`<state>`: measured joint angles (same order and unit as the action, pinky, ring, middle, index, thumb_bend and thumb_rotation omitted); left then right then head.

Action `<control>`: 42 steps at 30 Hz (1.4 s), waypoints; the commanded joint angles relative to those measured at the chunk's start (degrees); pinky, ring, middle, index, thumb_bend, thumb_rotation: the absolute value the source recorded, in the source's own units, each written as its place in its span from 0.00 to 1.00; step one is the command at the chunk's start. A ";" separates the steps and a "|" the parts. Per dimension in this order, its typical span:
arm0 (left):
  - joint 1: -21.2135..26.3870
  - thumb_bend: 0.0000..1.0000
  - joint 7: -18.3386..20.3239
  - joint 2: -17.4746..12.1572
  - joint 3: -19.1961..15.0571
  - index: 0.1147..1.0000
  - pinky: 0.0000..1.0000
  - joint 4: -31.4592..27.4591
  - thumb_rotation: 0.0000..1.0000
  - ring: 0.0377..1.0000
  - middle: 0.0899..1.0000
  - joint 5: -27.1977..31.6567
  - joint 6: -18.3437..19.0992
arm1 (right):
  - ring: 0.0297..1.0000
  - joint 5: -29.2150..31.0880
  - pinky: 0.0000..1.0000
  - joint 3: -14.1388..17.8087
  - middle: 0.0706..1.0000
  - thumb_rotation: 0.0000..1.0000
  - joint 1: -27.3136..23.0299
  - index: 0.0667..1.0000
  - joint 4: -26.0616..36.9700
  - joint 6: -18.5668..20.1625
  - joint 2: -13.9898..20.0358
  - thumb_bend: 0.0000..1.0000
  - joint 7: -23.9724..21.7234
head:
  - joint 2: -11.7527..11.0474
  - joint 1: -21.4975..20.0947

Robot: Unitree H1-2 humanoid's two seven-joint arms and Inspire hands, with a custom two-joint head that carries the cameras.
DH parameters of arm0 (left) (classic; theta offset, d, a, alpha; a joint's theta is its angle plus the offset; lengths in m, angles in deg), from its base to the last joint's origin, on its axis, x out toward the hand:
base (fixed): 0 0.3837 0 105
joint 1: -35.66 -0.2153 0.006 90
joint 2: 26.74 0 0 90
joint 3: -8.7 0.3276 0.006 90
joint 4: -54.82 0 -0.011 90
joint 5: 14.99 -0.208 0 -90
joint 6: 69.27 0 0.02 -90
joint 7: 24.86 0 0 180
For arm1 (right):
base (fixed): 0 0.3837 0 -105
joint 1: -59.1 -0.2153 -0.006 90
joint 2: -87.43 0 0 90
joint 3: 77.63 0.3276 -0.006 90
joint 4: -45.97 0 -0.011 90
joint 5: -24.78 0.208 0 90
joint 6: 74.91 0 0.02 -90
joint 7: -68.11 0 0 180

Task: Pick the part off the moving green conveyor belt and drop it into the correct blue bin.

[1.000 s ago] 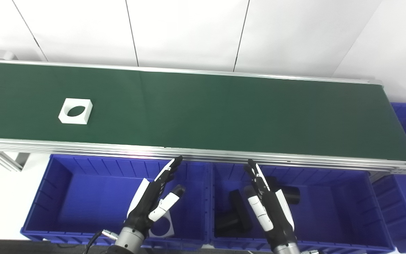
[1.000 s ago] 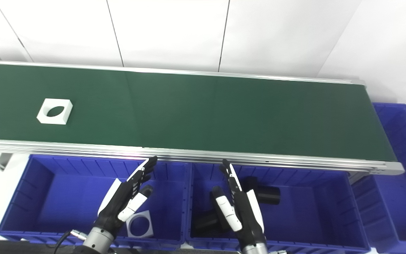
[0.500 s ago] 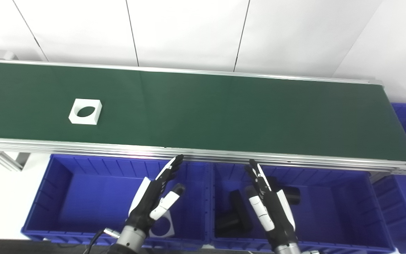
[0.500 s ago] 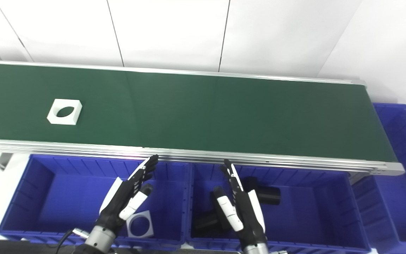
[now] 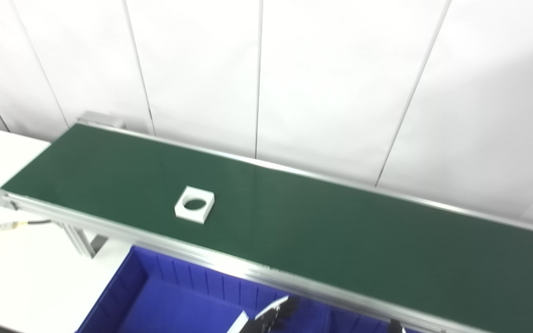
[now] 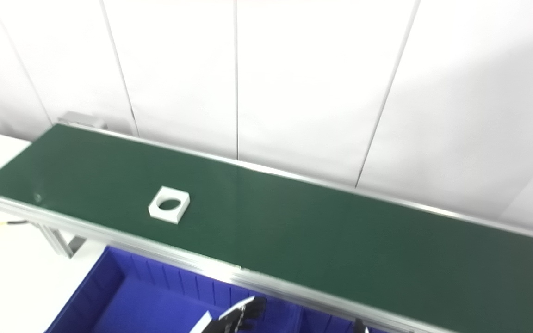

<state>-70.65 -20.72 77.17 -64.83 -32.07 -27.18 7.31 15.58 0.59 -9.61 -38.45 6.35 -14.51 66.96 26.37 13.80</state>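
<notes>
Lying flat on the belt [image 5: 340, 240], the white square part [image 5: 195, 204] with its round hole sits toward the belt's left end, nearer the front rail [image 5: 155, 240] than the back one, with bare green all around it and a long open stretch to its right. Below the front rail, the left blue bin [image 5: 164, 300] shows only its ribbed back wall, left side wall and some floor; nothing is seen lying in that part.

At the bottom edge the left hand [image 5: 266, 319] shows only its dark fingertips and a white patch, over the bin, well apart from the part; I cannot tell whether its fingers are spread or closed. The right hand [image 5: 395, 326] is a mere dark tip at the edge, its state unreadable too.

A cable [image 5: 12, 225] on the white table shows more fully in the left eye view.
</notes>
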 commanded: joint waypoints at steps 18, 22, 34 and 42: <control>3.52 0.82 -1.62 0.14 -2.81 0.86 0.84 -8.19 0.73 0.89 0.89 1.53 -6.38 | 1.00 3.07 1.00 1.92 0.97 1.00 -1.87 1.00 -2.74 -6.17 -2.03 0.42 0.74 | -0.20 -1.45; 7.19 0.81 -1.47 -1.21 -4.65 0.87 0.84 -11.54 0.74 0.88 0.88 0.50 -6.43 | 1.00 3.44 1.00 1.89 0.97 1.00 -2.38 1.00 -3.13 -6.40 -2.31 0.46 0.51 | 0.44 -3.57; 20.71 0.74 0.68 -7.59 -10.75 0.95 0.91 -17.35 0.77 0.94 0.94 -2.59 3.53 | 0.97 2.54 1.00 1.36 0.94 0.93 -2.68 1.00 -2.25 -7.09 -3.47 0.59 0.87 | 4.62 -12.02; 28.93 0.77 2.47 -11.45 -12.62 0.95 0.93 -11.08 0.69 0.95 0.96 -2.82 7.50 | 0.94 1.75 1.00 1.05 0.92 0.90 -3.05 1.00 -0.76 -5.84 -4.55 0.58 1.25 | 10.46 -16.61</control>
<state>-44.72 -18.63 66.54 -77.22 -43.78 -30.17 14.56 17.17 1.91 -12.15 -41.73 2.26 -18.27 68.08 34.89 -2.02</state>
